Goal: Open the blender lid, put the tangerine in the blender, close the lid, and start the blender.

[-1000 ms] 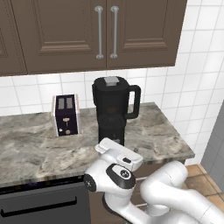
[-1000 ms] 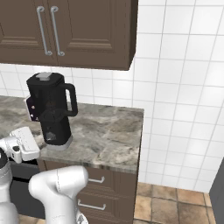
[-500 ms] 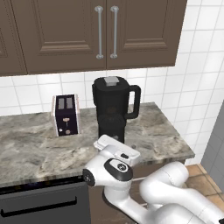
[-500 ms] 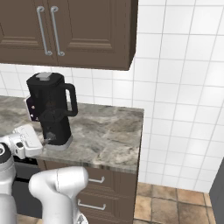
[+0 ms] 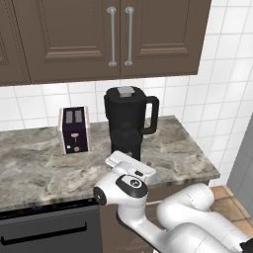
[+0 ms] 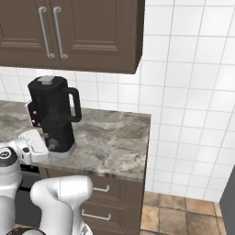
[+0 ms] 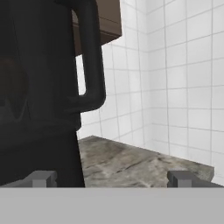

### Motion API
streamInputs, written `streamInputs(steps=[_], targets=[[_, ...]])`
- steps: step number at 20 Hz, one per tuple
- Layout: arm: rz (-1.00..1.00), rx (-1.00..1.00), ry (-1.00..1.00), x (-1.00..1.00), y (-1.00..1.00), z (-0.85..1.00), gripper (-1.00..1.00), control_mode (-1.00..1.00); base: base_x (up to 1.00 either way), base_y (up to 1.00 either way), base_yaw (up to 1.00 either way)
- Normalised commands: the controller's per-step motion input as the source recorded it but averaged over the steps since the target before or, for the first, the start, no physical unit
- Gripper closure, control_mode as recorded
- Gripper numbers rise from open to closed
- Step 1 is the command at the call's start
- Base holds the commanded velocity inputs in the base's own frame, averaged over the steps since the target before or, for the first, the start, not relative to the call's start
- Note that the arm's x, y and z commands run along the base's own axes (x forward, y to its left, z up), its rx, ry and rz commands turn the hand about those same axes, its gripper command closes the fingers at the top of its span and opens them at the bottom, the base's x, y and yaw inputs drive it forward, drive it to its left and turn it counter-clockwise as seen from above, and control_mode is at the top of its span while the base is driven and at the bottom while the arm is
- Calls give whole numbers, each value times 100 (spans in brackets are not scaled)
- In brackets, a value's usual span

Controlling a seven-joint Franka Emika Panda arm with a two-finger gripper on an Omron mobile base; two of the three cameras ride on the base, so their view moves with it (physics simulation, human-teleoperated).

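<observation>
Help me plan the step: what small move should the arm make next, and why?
Probably raise the tool toward the blender lid. Its jaws stand open and empty, low beside the blender base, while the lid sits closed on the jug.

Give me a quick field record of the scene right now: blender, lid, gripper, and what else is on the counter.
blender: upright on the marble counter, handle toward the right in the left base view
blender lid: on the jug, closed
gripper: open, empty, low in front of the blender's base, not touching it
toaster: on the counter, left of the blender, apart from it
tangerine: not located; a faint dark reddish shape shows through the jug wall, unclear
</observation>
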Motion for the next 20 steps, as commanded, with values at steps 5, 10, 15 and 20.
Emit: streamInputs(steps=[5,10,15,20], targets=[[0,0,0,21,2,-14,-100,-100,0,0,0],[0,0,0,27,9,-10,-100,-100,0,0,0],[0,0,0,26,11,-15,-100,-100,0,0,0],[0,0,0,21,15,-25,-100,-100,0,0,0]])
